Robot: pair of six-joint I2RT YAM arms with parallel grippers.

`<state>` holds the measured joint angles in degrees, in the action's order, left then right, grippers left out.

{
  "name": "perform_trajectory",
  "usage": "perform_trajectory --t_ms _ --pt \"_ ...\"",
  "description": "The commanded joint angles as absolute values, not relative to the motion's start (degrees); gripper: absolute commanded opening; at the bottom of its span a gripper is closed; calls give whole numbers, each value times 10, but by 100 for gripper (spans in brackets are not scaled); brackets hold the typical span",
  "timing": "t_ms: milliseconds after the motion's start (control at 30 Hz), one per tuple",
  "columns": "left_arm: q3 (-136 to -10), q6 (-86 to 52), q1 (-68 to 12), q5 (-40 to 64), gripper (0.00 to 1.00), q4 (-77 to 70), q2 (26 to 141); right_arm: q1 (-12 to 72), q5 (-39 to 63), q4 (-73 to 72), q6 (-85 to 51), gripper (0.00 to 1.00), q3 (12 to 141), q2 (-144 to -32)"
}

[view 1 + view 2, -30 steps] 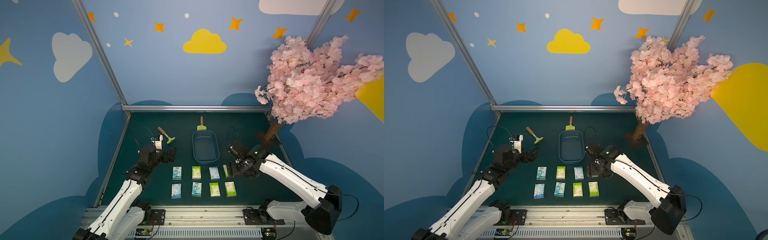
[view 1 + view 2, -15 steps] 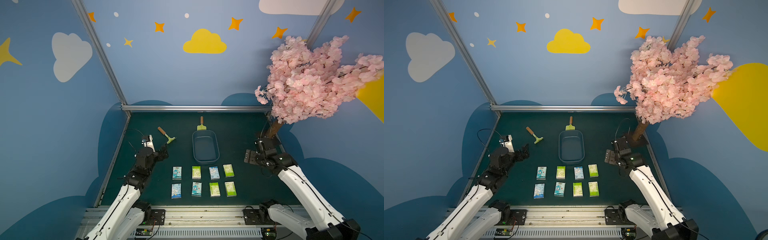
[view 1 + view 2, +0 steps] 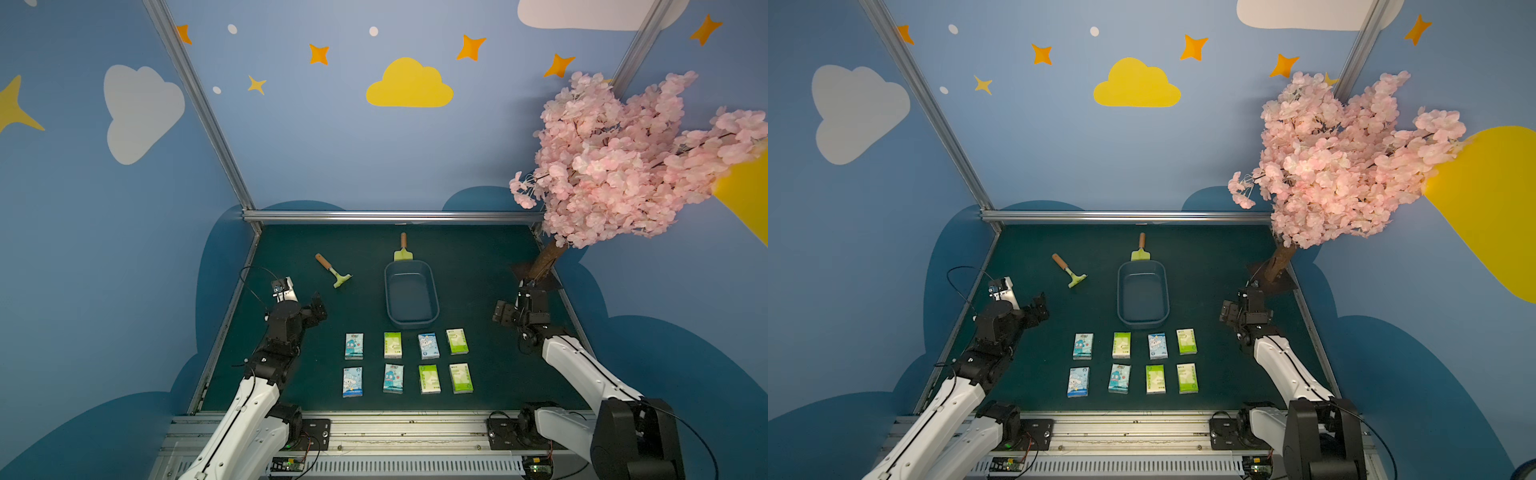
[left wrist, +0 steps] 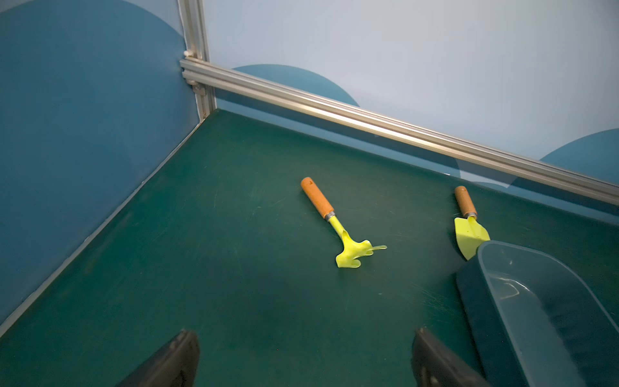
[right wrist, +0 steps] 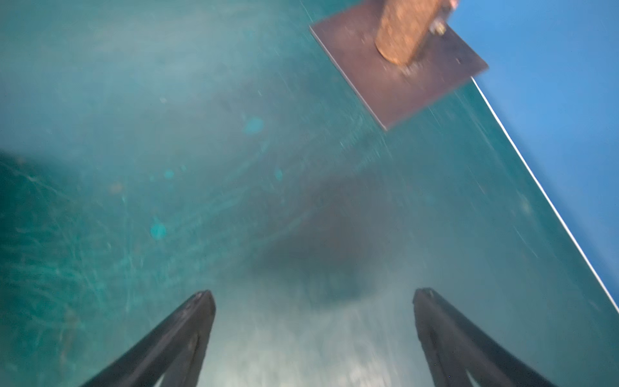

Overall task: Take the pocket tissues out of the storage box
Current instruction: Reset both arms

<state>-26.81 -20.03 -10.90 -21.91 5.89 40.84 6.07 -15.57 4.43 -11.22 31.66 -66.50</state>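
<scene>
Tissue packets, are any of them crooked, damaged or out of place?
Hardly anything. All eight packets lie flat in two rows of four, outside the empty box. Only the green packet at the right end of the far row sits slightly out of line with its neighbours. No damage shows.
</scene>
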Motion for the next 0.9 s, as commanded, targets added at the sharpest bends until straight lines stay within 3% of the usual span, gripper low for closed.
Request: perform_trajectory --t_ms 0,333,600,867 --pt "-261 -221 -97 -226 100 79 389 58 -120 -63 -71 98 318 -690" --pt "-251 -240 -71 -226 100 133 331 26 -63 -269 -21 98 265 -754" --pt "-241 -243 -46 -222 100 134 331 -11 43 -321 -9 98 265 -804" --pt "-215 -242 -2 -192 100 75 381 0 59 -348 22 98 267 -845"
